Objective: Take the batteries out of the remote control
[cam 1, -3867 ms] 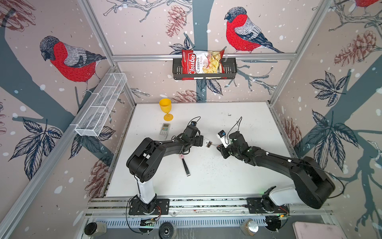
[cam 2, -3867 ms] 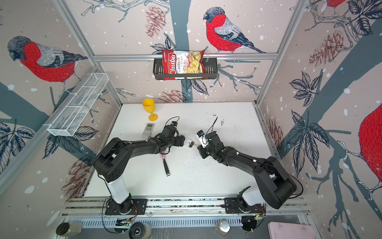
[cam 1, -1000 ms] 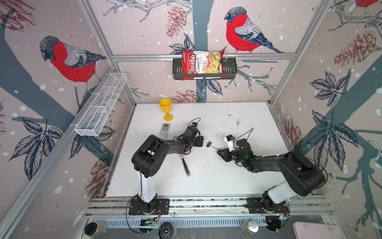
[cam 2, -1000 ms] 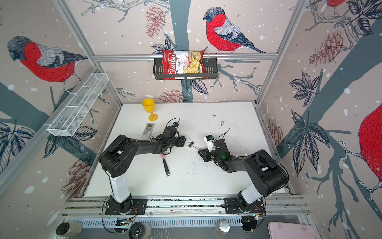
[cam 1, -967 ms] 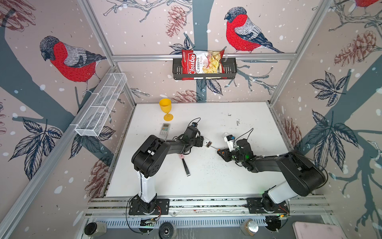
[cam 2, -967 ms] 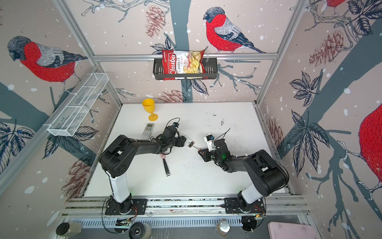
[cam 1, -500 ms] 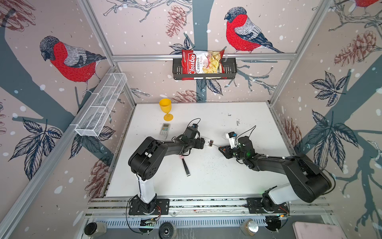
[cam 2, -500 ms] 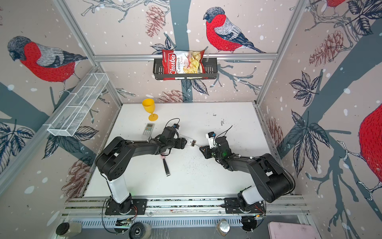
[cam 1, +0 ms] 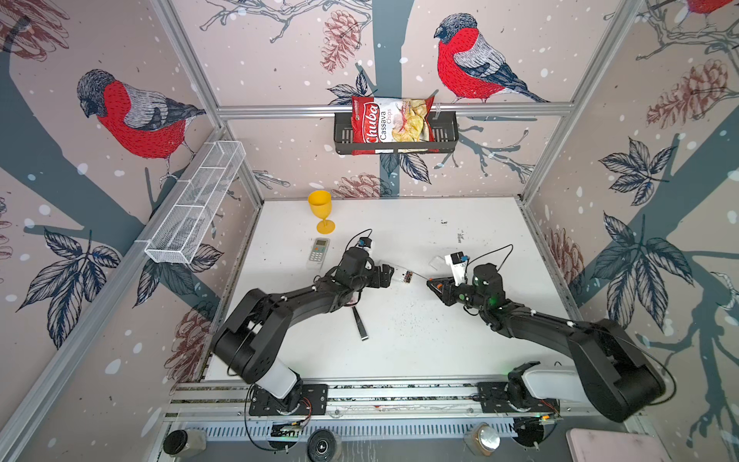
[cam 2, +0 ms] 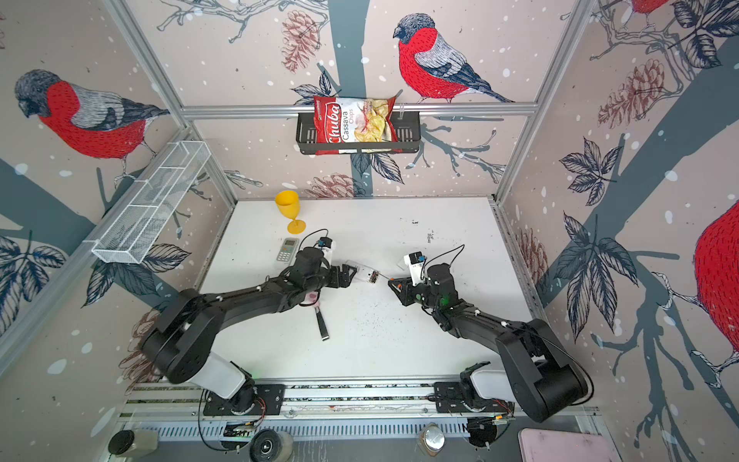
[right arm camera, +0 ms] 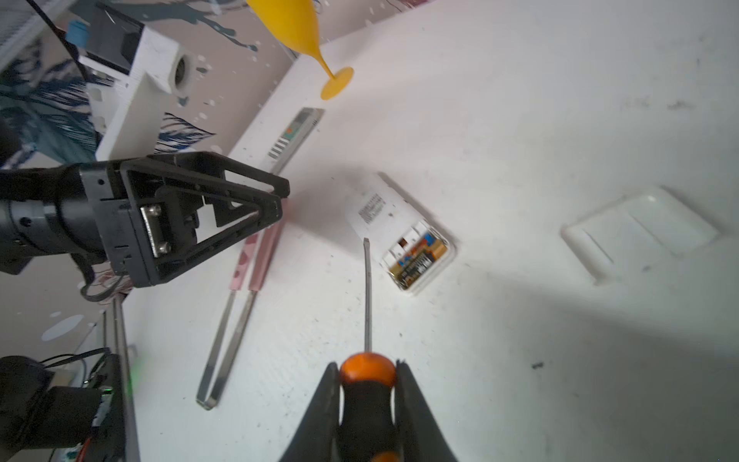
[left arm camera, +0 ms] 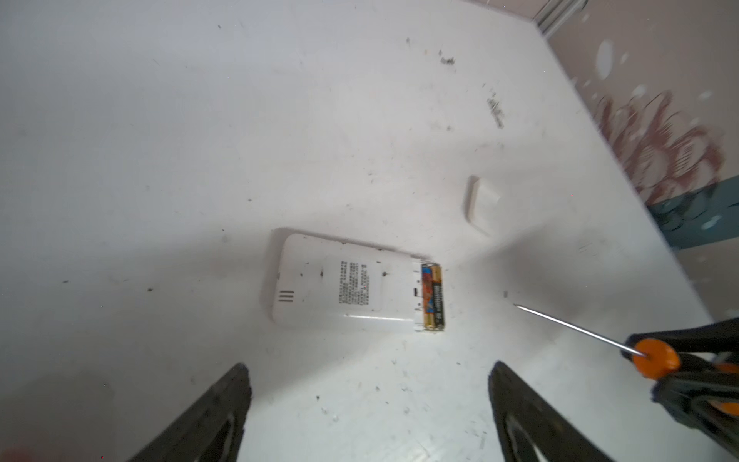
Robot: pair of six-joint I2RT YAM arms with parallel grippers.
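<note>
Mid-table, I've got the left gripper (left arm camera: 368, 366) spread wide and empty near the remote control (left arm camera: 348, 294), batteries (left arm camera: 434, 296) in its open bay; right gripper (right arm camera: 367, 366) is pinching the screwdriver (right arm camera: 366, 300).

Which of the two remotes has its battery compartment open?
The white remote lying face down: batteries show at its uncovered end. The other remote, beside the yellow goblet, lies buttons up.
</note>
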